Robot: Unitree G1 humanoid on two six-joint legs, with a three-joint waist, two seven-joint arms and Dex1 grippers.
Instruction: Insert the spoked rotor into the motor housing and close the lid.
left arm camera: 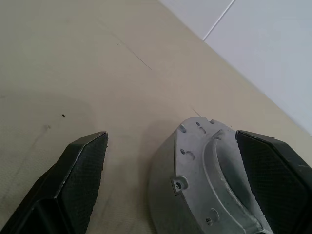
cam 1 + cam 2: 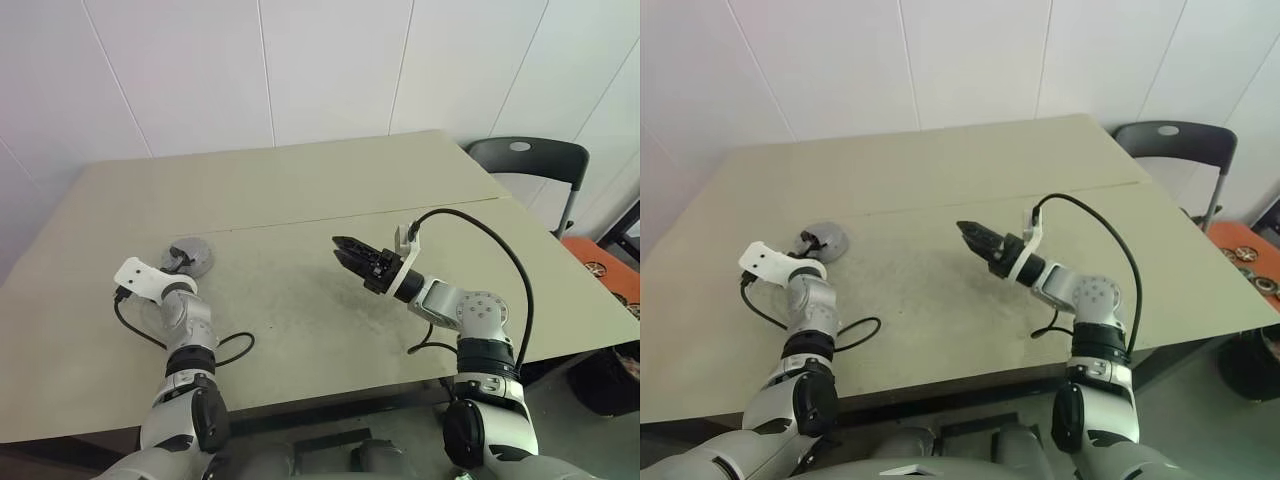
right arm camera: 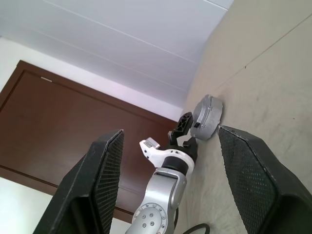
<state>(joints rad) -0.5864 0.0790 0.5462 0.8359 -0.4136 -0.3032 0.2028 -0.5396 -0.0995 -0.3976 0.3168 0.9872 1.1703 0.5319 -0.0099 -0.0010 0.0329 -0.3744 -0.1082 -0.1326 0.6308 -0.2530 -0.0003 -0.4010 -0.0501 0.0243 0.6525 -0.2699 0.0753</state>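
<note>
Your flat round silver-grey metal motor housing [image 2: 190, 256] lies on the beige counter [image 2: 300, 190] at its left side, and from the left wrist view you see its cast light-grey face with small screw holes uppermost, so the lid looks already seated; you cannot tell from here whether it is fully down all round. No spoked rotor lies loose on the counter, so it is probably inside.

Your left claw [image 1: 175, 185] stands wide open around the housing, one black textured finger [image 1: 83, 180] well clear on one side, the other close against the housing's rim on the far side. Your right claw [image 2: 345, 250] hangs above the middle of the counter, well apart from the housing, its fingers parted and holding nothing.

Watch the near finger as you draw the left arm away: if it catches the rim, it could drag the housing across the counter or tip the lid askew. Also mind the black cable [image 2: 235, 350] looped beside the left forearm.
</note>
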